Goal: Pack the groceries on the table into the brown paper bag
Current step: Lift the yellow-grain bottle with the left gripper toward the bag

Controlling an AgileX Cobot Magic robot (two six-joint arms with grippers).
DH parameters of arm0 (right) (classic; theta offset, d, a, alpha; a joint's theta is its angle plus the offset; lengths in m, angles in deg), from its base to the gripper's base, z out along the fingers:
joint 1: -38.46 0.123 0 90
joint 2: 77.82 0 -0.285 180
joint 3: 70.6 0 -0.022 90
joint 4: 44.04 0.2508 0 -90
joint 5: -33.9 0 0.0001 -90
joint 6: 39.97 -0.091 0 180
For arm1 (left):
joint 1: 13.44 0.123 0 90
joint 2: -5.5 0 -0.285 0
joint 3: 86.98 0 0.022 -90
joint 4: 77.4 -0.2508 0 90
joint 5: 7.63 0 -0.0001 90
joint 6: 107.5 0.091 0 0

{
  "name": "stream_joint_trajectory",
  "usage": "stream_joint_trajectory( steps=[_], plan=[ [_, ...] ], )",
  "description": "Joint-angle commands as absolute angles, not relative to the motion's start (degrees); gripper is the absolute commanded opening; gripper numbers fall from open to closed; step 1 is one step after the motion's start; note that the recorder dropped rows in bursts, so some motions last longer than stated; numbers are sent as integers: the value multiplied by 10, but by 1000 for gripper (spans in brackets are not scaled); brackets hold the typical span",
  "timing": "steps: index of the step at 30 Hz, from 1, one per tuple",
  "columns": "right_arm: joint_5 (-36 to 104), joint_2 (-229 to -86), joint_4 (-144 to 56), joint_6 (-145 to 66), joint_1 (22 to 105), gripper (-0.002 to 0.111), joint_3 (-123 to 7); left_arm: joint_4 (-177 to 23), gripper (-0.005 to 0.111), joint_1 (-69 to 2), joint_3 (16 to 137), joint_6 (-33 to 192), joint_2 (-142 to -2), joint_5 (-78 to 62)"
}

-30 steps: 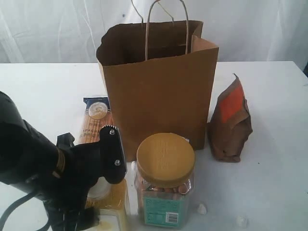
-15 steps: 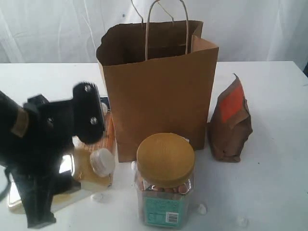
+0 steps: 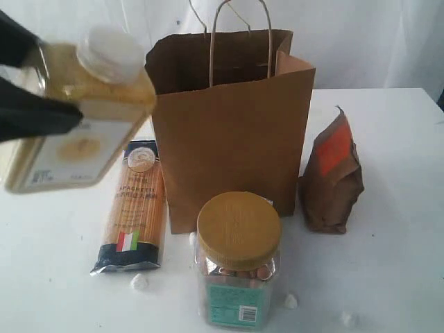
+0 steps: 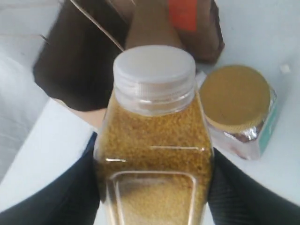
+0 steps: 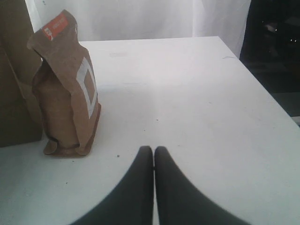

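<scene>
My left gripper is shut on the white-capped yellow-grain bottle, holding it tilted in the air to the left of the brown paper bag's open top. In the left wrist view the bottle sits between both black fingers, with the bag's dark mouth beyond it. The spaghetti packet lies flat on the table left of the bag. The yellow-lidded jar stands in front of the bag and the brown orange-labelled pouch to its right. My right gripper is shut and empty, low over the table near the pouch.
Small white lumps lie on the tabletop near the front: one by the spaghetti, and two right of the jar. The bag's twisted handles stand up above its rim. The table's right edge drops off beside my right gripper.
My left gripper has lifted the bottle from the table's front left up to the height of the bag's top. The spaghetti packet now shows in full. The right gripper has stayed shut.
</scene>
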State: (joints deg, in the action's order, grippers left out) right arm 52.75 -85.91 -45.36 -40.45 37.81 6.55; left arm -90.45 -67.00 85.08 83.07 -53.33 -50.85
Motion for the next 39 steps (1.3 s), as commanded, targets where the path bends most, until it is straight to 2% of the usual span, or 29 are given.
stream_joint_trajectory(
  steps=[1,13,19,28,31,36,37,39],
  plan=[
    [523,-856,-454,-400,379,0,66,-897,0,-673,884,823,-489,-356],
    [523,-856,-454,-400,379,0,66,-897,0,-673,885,823,-498,-175],
    [523,-856,-454,-400,379,0,66,-898,0,-673,885,815,-554,-87],
    [523,-856,-454,-400,379,0,66,-938,0,-671,885,916,-654,71],
    [523,-856,-454,-400,379,0,66,-890,0,-625,885,961,-701,152],
    [523,-856,-454,-400,379,0,66,-565,0,-532,918,872,-738,198],
    [523,-856,-454,-400,379,0,66,-561,0,-490,939,870,-746,170],
    [523,-856,-454,-400,379,0,66,-572,0,-465,971,829,-755,61]
  ],
)
